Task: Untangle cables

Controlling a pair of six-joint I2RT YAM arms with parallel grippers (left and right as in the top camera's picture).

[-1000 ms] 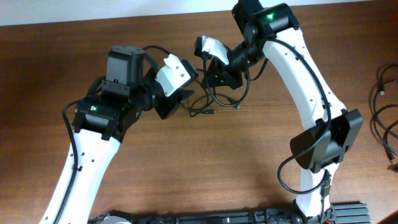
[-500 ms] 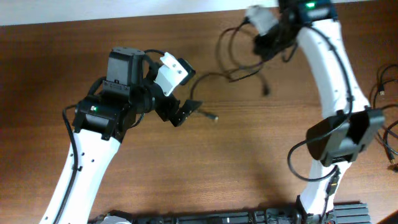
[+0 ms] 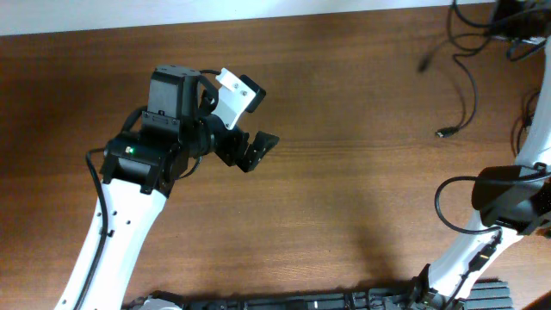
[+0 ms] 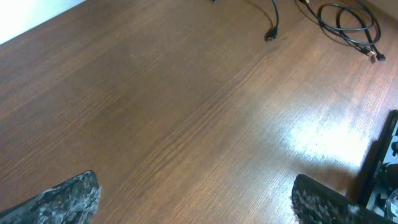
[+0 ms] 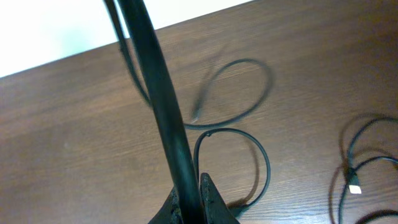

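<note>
My left gripper (image 3: 256, 150) hangs open over bare wood left of centre, with nothing between its fingers (image 4: 69, 198). My right gripper (image 5: 191, 188) is shut on a thin black cable (image 5: 151, 81). In the overhead view that arm reaches to the far right top corner, where its gripper is mostly cut off by the frame edge. The held cable (image 3: 470, 82) dangles from there in loose loops and ends in a small plug (image 3: 443, 133). More of it curves over the table below the right jaws as a loop (image 5: 266, 167).
More black cables (image 3: 522, 129) lie at the table's right edge, one with a pale plug (image 5: 354, 188). The left wrist view shows a coiled cable (image 4: 347, 20) and a loose cable end (image 4: 270, 35) far ahead. The table's white far edge (image 5: 56, 28) is close to the right gripper.
The left gripper opened and let go of the cable. The right gripper, still shut, swept the cable from the table's middle to the far right top corner.
</note>
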